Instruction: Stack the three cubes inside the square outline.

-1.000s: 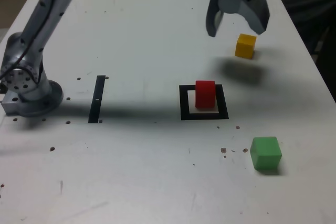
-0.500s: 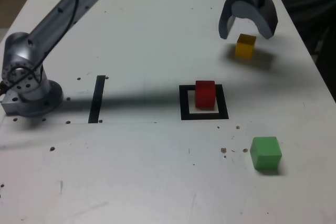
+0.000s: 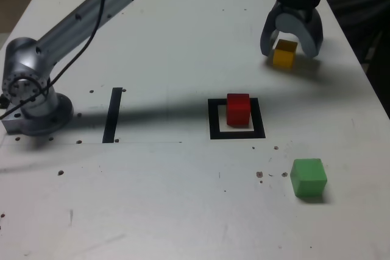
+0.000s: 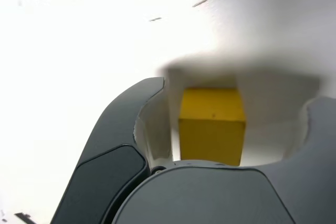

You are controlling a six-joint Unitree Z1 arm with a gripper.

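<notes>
Exterior view: gripper (image 3: 291, 50) at about 1 o'clock on the white table (image 3: 170, 41), jaws spread wide and straddling the yellow cube (image 3: 284, 53), not clamped on it. Red cube (image 3: 238, 109) sits inside the square outline (image 3: 236, 119) near centre, toward its far edge. Green cube (image 3: 308, 178) lies alone at 5 o'clock, well apart from the outline. A thin black strip (image 3: 113, 114) lies at 9 o'clock of the outline, near the arm base (image 3: 30, 98). Dark specks scattered on the table; nothing stands between the cubes. No legible writing. Wrist view: yellow cube (image 4: 212, 125) between the two dark fingers (image 4: 123, 140), with a gap showing on each side; jaws closing.
</notes>
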